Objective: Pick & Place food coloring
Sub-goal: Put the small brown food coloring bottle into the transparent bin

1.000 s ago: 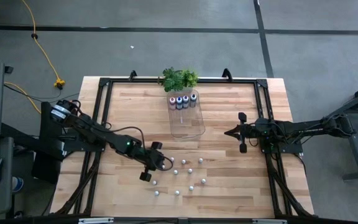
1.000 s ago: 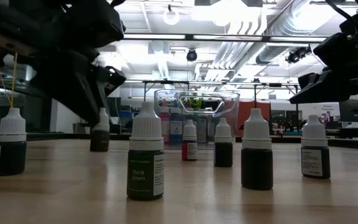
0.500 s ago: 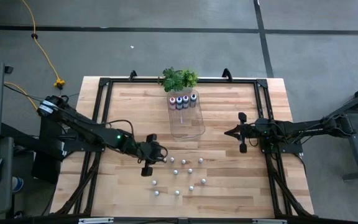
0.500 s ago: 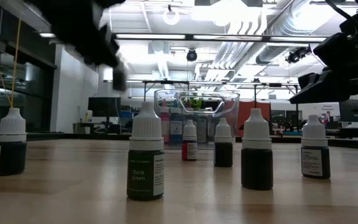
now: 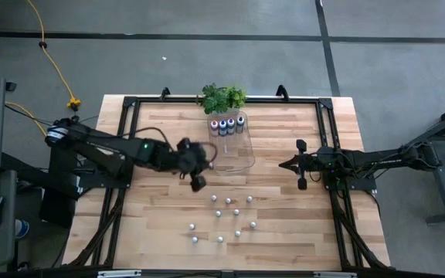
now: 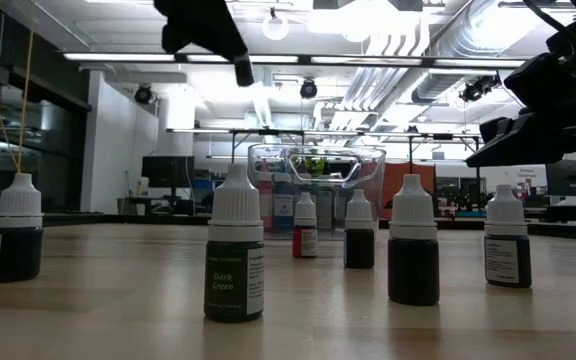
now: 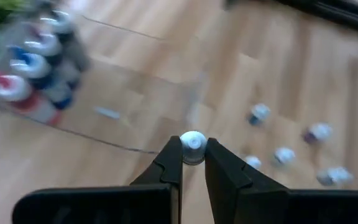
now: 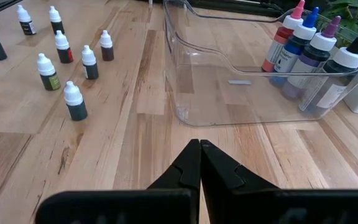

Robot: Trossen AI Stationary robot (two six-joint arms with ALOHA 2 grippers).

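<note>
Table [image 5: 153, 232] w/ both arms, clear tray [image 5: 232, 157] nr its far edge.
Tray holds four bigger bottles [image 5: 228, 124] at its far end, by the plant [image 5: 222, 98]. Left gripper [image 5: 200, 171] sits just off tray's left side, above the wood, clamped on one small white-capped bottle [image 7: 192, 147]. Right gripper [image 5: 295, 164] waits twd right edge, fingers pressed together, nothing held. Other small bottles [image 5: 226, 216] stand scattered twd near edge.

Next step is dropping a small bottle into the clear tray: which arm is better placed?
Left. The left gripper already holds a small bottle and hangs at the clear tray's near edge. The right gripper is shut and empty, off to the tray's side.
</note>
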